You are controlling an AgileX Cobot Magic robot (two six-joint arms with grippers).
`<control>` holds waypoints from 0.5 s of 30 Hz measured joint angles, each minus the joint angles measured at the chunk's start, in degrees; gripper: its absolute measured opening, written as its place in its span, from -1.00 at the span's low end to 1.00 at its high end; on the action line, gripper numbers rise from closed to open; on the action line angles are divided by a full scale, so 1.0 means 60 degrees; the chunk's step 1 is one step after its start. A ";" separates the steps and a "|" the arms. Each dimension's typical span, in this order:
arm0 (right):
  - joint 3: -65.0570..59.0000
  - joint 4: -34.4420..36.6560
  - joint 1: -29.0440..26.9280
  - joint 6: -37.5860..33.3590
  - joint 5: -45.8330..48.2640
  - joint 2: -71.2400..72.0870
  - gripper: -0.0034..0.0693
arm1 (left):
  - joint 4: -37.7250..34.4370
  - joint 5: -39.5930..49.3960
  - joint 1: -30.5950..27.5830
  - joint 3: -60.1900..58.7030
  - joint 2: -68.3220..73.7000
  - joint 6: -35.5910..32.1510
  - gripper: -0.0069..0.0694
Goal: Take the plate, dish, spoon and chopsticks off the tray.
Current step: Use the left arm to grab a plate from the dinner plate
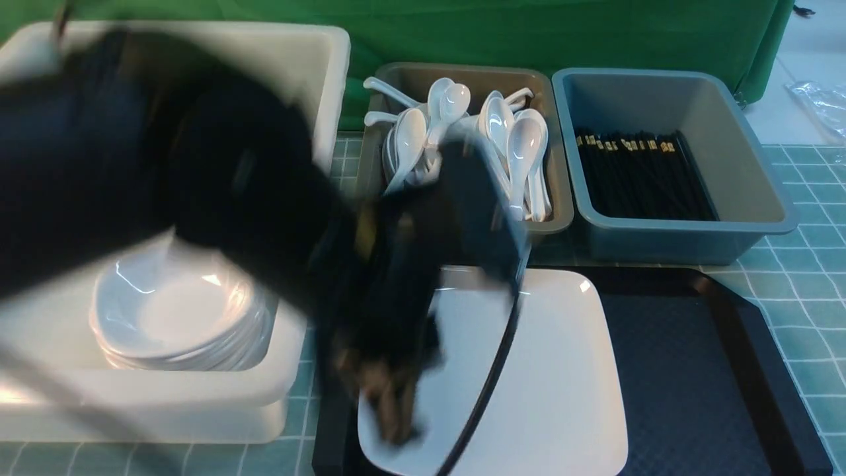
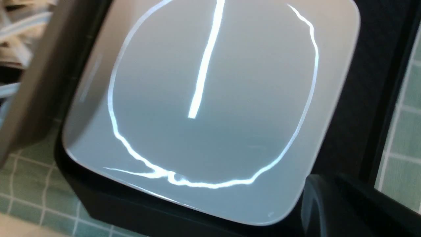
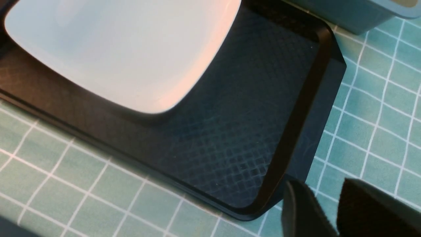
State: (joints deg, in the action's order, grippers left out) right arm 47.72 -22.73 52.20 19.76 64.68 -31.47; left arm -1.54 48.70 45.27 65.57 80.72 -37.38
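The large white plate [image 1: 555,370] [image 2: 213,138] [image 3: 125,46] lies on the left half of the black tray [image 1: 674,370] [image 3: 230,131]. My left arm is motion-blurred as it sweeps over it. Its gripper [image 1: 391,413] hangs shut over the plate's near left corner, and I see nothing in it. In the left wrist view one blurred finger [image 2: 315,207] shows beside the plate's corner. My right gripper [image 3: 320,187] is open and empty above the tablecloth, just off a tray corner. No dish, spoon or chopsticks show on the tray.
A white tub [image 1: 317,73] at the left holds stacked small dishes [image 1: 178,317]. Behind the tray, a brown tub [image 1: 462,68] holds heaped white spoons [image 1: 522,145]. A grey tub [image 1: 727,152] holds black chopsticks [image 1: 641,178]. A green checked cloth covers the table.
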 joint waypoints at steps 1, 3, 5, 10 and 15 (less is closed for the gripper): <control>0.0000 0.0000 0.0000 0.0000 -0.0026 0.0000 -0.31 | -0.0001 -0.0785 0.0199 -0.1152 -0.0404 -0.0802 -0.72; 0.0000 0.0000 0.0000 0.0000 -0.0082 0.0000 -0.31 | -0.0001 -0.1530 0.0330 -0.2099 -0.0626 -0.1541 -0.65; 0.0000 0.0000 0.0000 0.0039 -0.0180 0.0000 -0.31 | 0.0039 -0.2321 0.0373 -0.3048 -0.0684 -0.2282 -0.46; 0.0000 0.0000 0.0000 0.0085 -0.0340 0.0000 -0.31 | 0.0750 -0.3514 0.0373 -0.4126 -0.0425 -0.2721 0.19; 0.0000 0.0008 0.0000 0.0228 -0.0396 0.0000 -0.31 | 0.1036 -0.4568 0.0373 -0.4308 0.0225 -0.2731 0.54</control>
State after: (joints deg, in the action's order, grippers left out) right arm 47.72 -22.68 52.20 21.13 62.30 -31.47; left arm 4.67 21.29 47.51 39.72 82.06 -53.77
